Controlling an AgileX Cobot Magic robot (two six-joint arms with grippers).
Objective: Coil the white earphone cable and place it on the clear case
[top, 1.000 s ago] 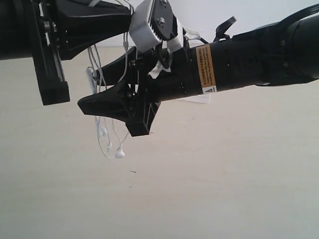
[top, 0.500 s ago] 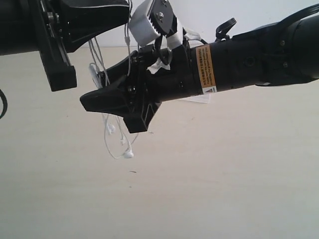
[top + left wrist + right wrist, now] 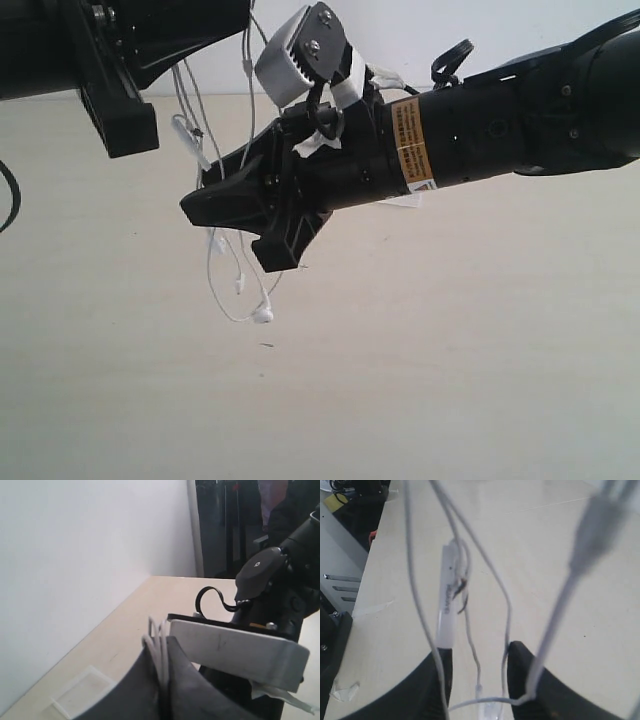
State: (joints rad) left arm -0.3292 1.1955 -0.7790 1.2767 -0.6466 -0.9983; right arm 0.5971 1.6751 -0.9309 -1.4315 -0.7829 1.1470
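In the exterior view, a pale beige, matte worktop (image 3: pixel 450 380) is seen under two black arms. The left tool (image 3: pixel 235 15) is held high at the upper left, and a thin white earphone cable (image 3: pixel 212 280) is hung from it in several loose strands. The strands are draped past the black, wedge-shaped fingers of the right tool (image 3: pixel 205 205), which is reached in from the right. Two small rounded earbuds are dangled at the lowest loop, above the worktop, and a slim white inline piece is seen higher up. An orange label (image 3: pixel 412 140) is wrapped round the right arm, and a white ribbed camera block (image 3: pixel 300 50) is mounted on it.

In the left wrist view, the left tool (image 3: pixel 162 680) is closed, and the cable (image 3: pixel 159 652) is pinched between its smooth dark grey fingers. A flat clear plastic case (image 3: pixel 82 690), rectangular with frosted edges, is laid on the worktop just beside a plain white wall (image 3: pixel 75 555); what it holds cannot be told. The cable is kept well apart from it.

In the right wrist view, the right tool (image 3: pixel 477 675) is shown with its jaws apart. Strands of the cable (image 3: pixel 507 610) are hung between and before the jaws, unclamped. The straight inline piece is marked with dark lettering.
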